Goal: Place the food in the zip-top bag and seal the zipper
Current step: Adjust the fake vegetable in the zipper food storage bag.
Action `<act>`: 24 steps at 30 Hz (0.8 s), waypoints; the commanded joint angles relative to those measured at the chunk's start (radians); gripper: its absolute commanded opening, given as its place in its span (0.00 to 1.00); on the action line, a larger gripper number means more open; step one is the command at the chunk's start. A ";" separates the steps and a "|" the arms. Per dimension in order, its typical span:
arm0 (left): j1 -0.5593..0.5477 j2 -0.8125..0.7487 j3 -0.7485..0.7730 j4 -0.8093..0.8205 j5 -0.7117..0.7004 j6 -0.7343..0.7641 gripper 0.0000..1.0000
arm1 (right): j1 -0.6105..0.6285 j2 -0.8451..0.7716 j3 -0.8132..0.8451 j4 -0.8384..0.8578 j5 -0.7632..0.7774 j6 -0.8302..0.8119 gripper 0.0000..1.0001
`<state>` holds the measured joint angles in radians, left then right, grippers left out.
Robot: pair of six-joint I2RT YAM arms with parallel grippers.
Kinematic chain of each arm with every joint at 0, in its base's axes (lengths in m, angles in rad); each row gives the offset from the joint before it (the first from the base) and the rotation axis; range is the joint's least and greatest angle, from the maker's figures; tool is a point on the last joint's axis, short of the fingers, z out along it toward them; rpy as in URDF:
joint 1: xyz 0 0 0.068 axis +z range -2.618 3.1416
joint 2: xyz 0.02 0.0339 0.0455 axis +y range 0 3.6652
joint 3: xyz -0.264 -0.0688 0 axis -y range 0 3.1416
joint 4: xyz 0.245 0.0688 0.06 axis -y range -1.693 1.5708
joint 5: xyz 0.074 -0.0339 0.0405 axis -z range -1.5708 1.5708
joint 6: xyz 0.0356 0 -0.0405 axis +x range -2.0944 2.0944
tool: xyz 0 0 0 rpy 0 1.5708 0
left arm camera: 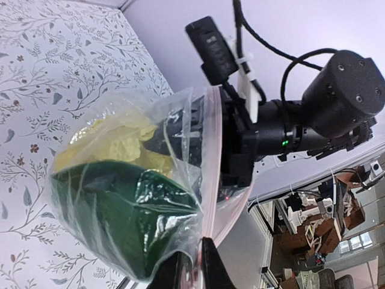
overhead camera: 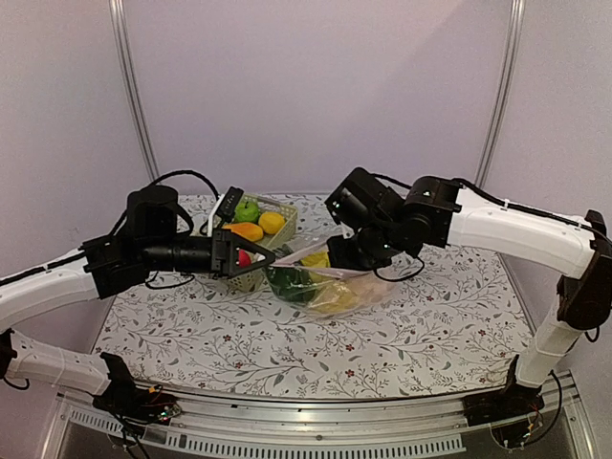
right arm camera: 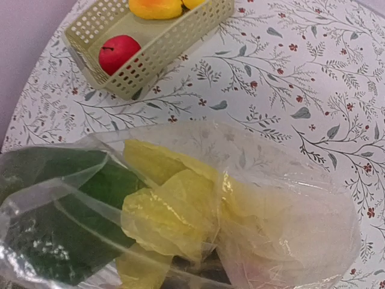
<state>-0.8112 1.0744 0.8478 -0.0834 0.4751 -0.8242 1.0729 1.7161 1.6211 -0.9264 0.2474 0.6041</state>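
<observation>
Top external: left arm [overhead camera: 57, 287] level at zip-top bag [overhead camera: 337, 290].

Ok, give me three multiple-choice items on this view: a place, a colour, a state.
1. Where is the red fruit? A) on the tablecloth B) in the basket C) on the floor
2. What colour is the vegetable in the bag? A) purple B) orange C) dark green
3. What are the left fingers doing? A) pinching the bag's edge B) spread over the basket C) holding an apple
B, it lies inside the lattice wall; C, green shows through the plastic; A, they are closed on the rim.
</observation>
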 commanded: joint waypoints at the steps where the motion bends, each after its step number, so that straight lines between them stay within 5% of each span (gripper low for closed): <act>1: 0.054 -0.090 -0.042 -0.078 -0.106 0.000 0.01 | -0.017 -0.153 -0.046 0.023 0.006 0.035 0.00; 9: 0.051 -0.040 -0.004 -0.033 0.038 -0.003 0.04 | -0.015 -0.156 -0.052 0.053 -0.095 0.014 0.04; 16: 0.026 0.040 0.056 -0.021 0.054 0.023 0.04 | 0.045 -0.108 0.037 0.028 -0.109 -0.058 0.58; 24: 0.045 0.071 0.119 -0.062 0.034 0.073 0.04 | 0.082 -0.198 0.061 0.015 -0.154 -0.126 0.75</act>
<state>-0.8036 1.1282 0.9321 -0.0921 0.5461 -0.7918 1.1458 1.6173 1.6642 -0.8612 0.1421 0.5297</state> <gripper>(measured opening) 0.066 0.729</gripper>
